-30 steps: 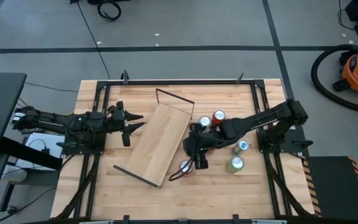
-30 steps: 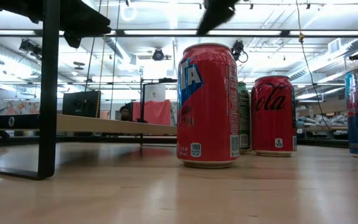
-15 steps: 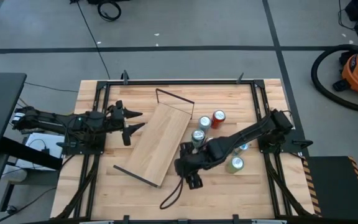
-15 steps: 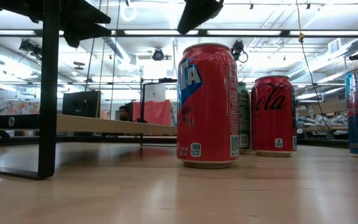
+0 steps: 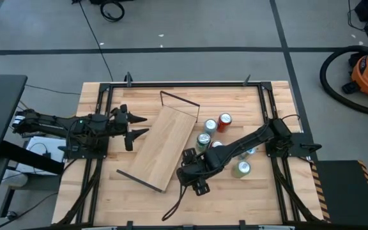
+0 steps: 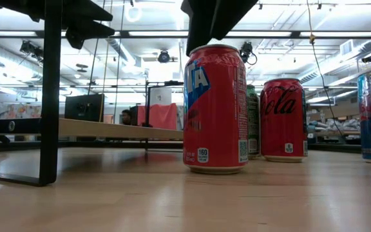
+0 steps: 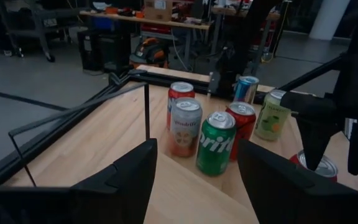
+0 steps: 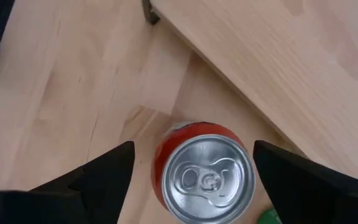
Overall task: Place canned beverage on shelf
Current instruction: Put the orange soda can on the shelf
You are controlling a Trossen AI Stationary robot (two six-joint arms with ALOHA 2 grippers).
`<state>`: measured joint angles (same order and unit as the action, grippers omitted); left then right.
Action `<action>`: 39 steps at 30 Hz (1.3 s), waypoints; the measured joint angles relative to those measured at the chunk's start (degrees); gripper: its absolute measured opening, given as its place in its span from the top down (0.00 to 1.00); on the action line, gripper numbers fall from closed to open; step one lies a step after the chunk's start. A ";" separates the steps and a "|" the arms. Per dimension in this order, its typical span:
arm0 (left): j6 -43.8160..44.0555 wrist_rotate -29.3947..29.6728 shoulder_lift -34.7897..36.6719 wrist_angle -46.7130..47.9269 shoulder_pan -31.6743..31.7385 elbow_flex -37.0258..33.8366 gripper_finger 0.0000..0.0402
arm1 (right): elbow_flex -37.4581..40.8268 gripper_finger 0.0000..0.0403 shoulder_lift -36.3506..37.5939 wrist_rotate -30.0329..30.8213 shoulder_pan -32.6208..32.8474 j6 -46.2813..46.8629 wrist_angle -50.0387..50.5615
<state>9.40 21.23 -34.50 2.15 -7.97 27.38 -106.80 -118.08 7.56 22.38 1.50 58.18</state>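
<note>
A red can (image 6: 214, 106) stands upright on the table, near the front and just right of the shelf; it also shows in the right wrist view (image 8: 207, 177). The shelf (image 5: 165, 145), a light-wood plank, stands raised on dark wire brackets (image 6: 50, 96). My right gripper (image 8: 194, 152) is open and hangs right above the red can, one finger on each side of its top, apart from it; in the high view the gripper (image 5: 193, 174) hides the can. My left gripper (image 5: 142, 125) is open and empty at the shelf's left side.
Several more cans stand behind and right of the red one: a green Sprite can (image 7: 216, 143), a pale can (image 7: 185, 127), a Coca-Cola can (image 6: 282, 119), a blue can (image 6: 368, 116) and a light-green can (image 5: 240, 168). A black frame (image 5: 184, 83) rims the table.
My right gripper has gone from among the cans toward the table's near edge and a little left, and has come down over the red can, staying open. The red can has not moved.
</note>
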 joint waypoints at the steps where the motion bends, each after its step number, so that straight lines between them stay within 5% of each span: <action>1: 0.24 0.00 0.00 0.22 0.00 0.00 0.42 | 0.00 0.13 0.00 -0.03 -0.01 -0.55 0.14; 10: 1.79 -0.07 0.02 1.58 -0.02 0.00 0.42 | 0.15 0.02 -2.14 -2.66 -0.79 -2.95 1.12; 25: 2.87 -0.07 0.04 3.97 -0.02 0.02 0.42 | 0.13 0.21 -4.63 -5.31 -3.22 1.38 2.52; 32: 2.89 -0.07 0.04 4.22 -0.02 0.02 0.42 | -1.06 0.20 -4.40 -5.95 -5.37 6.77 6.76; 39: 2.89 -0.07 0.02 4.18 -0.02 0.02 0.42 | -10.75 0.20 -4.16 -1.73 -7.58 7.99 13.20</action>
<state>12.29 21.17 -34.48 6.33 -7.99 27.40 -117.55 -122.25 5.83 14.81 9.49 71.39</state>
